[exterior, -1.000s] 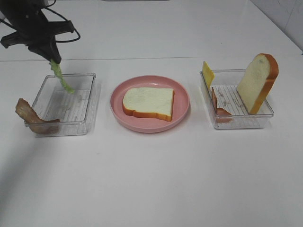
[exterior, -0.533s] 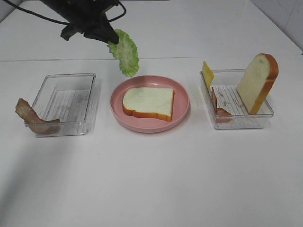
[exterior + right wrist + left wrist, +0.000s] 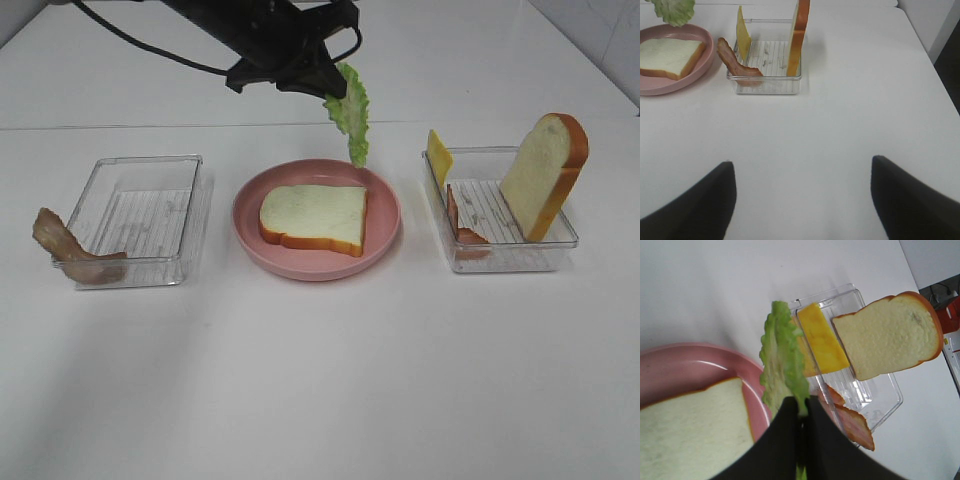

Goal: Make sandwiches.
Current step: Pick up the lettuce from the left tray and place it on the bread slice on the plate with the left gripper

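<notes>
My left gripper [image 3: 327, 88] is shut on a green lettuce leaf [image 3: 351, 118]. It holds the leaf in the air over the far right rim of the pink plate [image 3: 249, 237]. One white bread slice [image 3: 313, 218] lies flat on the plate. The left wrist view shows the closed fingers of the left gripper [image 3: 801, 412] pinching the lettuce [image 3: 781, 360] above the bread [image 3: 690, 430]. A second bread slice [image 3: 545, 175] stands upright in the right tray with yellow cheese [image 3: 438, 156] and a ham strip [image 3: 462, 228]. My right gripper [image 3: 802, 200] is open and empty, high over bare table.
A clear left tray [image 3: 140, 215] has a brown bacon strip [image 3: 70, 250] draped over its near left corner. The clear right tray [image 3: 505, 255] stands right of the plate. The table's right edge [image 3: 935, 65] is near the right gripper.
My left gripper has carried the lettuce from above the left tray rightward, across to the far right side of the plate. Nothing else has moved.
</notes>
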You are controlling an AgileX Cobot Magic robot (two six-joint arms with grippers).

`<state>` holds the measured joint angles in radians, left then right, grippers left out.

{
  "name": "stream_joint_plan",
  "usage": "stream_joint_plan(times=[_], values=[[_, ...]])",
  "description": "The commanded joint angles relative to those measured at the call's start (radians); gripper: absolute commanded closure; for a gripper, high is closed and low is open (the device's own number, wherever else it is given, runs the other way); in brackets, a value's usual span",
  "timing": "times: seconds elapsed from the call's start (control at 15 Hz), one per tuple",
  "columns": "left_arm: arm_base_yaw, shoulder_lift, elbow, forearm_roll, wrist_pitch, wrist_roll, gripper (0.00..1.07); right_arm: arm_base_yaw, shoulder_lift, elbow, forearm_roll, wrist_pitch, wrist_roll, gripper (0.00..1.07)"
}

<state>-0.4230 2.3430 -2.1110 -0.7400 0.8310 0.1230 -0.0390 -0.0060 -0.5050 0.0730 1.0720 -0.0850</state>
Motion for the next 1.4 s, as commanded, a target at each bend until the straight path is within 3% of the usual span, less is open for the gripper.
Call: stream_joint_plan(times=[0.07, 0.27, 0.53, 0.6, 0.8, 1.07, 1.2, 1.27, 1.33, 1.4], values=[[-0.018, 0.016, -0.003, -0.027, -0.018, 0.005, 1.07, -0.007, -0.011, -0.001, -0.001, -0.011, 0.0, 0.36], [-0.041, 0.081, -0.003, -0.024, 0.011, -0.001, 1.07, -0.007, -0.011, -0.001, -0.001, -0.011, 0.0, 0.36], [-0.01, 0.098, -0.003, 0.118, 0.06, -0.04, 1.07, -0.007, -0.011, -0.001, -0.001, -0.011, 0.0, 0.36], [-0.009, 0.098, -0.003, 0.215, 0.077, -0.089, 1.07, -0.007, -0.011, -0.001, -0.001, -0.011, 0.0, 0.36], [-0.009, 0.098, -0.003, 0.347, 0.084, -0.179, 1.07, -0.007, -0.011, -0.001, -0.001, -0.011, 0.0, 0.36], [-0.009, 0.098, -0.003, 0.353, 0.109, -0.184, 1.05, -0.007, -0.011, -0.001, -0.001, -0.011, 0.0, 0.36], [-0.009, 0.098, -0.003, 0.353, 0.131, -0.184, 0.83, -0.007, -0.011, -0.001, -0.001, -0.011, 0.0, 0.36], [-0.009, 0.098, -0.003, 0.353, 0.145, -0.18, 0.68, -0.007, -0.011, -0.001, -0.001, -0.011, 0.0, 0.36], [-0.009, 0.097, -0.003, 0.353, 0.168, -0.18, 0.44, -0.007, -0.011, -0.001, -0.001, -0.011, 0.0, 0.36], [-0.009, 0.096, -0.005, 0.356, 0.189, -0.18, 0.33, -0.007, -0.011, -0.001, -0.001, -0.011, 0.0, 0.36]])
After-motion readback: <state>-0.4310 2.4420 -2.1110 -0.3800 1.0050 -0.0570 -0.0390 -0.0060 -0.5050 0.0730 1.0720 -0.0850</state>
